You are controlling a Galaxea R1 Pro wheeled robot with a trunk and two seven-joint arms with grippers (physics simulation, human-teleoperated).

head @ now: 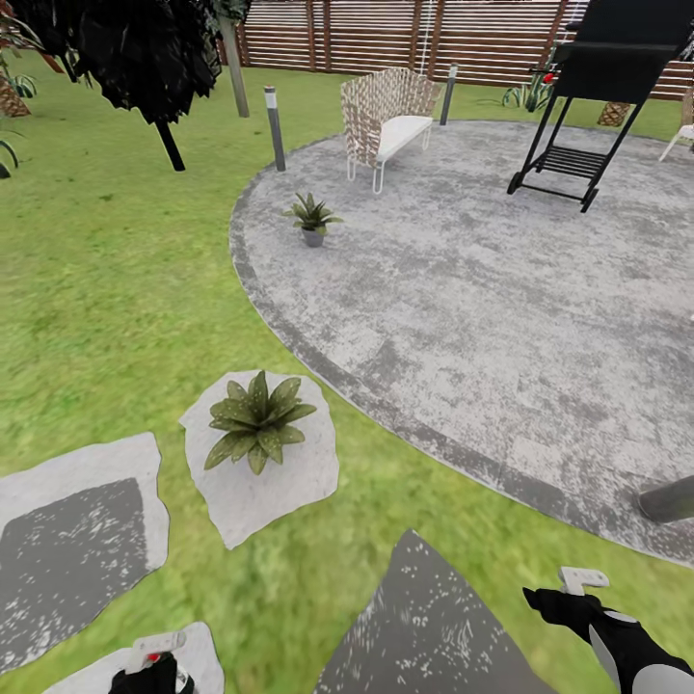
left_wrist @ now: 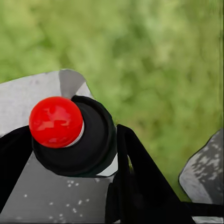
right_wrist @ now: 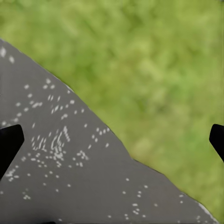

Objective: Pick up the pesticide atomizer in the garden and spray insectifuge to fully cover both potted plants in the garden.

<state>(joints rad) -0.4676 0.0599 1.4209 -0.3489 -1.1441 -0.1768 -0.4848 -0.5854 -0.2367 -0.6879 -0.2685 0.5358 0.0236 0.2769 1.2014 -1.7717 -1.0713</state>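
Atomizer [left_wrist: 74,137] clamped in left pincer [left_wrist: 70,163]

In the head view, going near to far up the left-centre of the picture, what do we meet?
Left end effector holding the pesticide atomizer → near potted plant on its stepping stone → far potted plant → wicker bench → wooden fence.

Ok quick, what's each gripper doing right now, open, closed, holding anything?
Left gripper: shut on the pesticide atomizer.
Right gripper: open, holding nothing.
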